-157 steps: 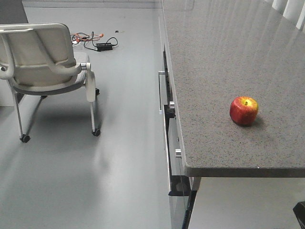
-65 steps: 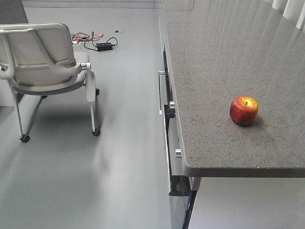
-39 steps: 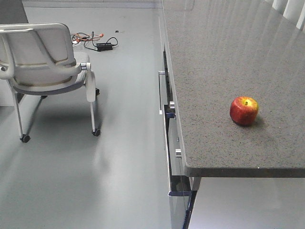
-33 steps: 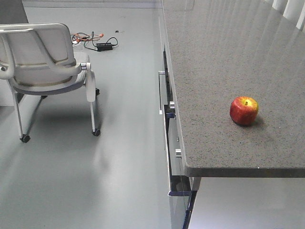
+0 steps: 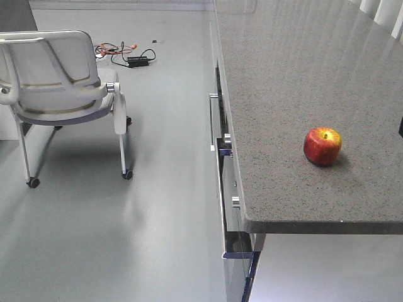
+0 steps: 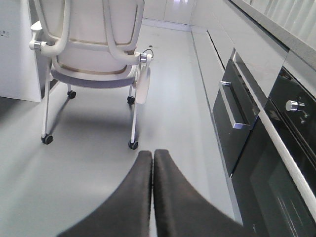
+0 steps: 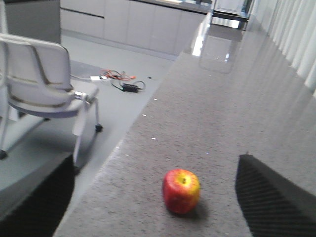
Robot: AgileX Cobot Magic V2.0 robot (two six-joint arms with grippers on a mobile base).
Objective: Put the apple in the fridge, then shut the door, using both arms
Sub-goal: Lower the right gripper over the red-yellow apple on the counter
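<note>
One glance over the counter: found the apple (image 5: 322,146) sitting upright on the speckled grey countertop (image 5: 283,69), near the end closest to the camera and well apart from the edge facing the open floor (image 5: 157,220). Saw its stem dimple, with the yellow patch around, turned straight up; could not name a long axis for so round a fruit. Met the same apple in the right wrist view, low on the stone, ahead of the right gripper (image 7: 154,162), with both dark fingers (image 7: 269,197) spread wide, apart from the fruit and holding nothing. Found the left gripper (image 6: 152,154) pressed fully together, with nothing between, hanging above the pale grey floor. Noted beside it dark appliance fronts (image 6: 266,173) with a metal handle (image 6: 231,106), farther off a white chair (image 5: 63,75) on castors, and behind that some cables (image 5: 123,55) lying on the floor.
</note>
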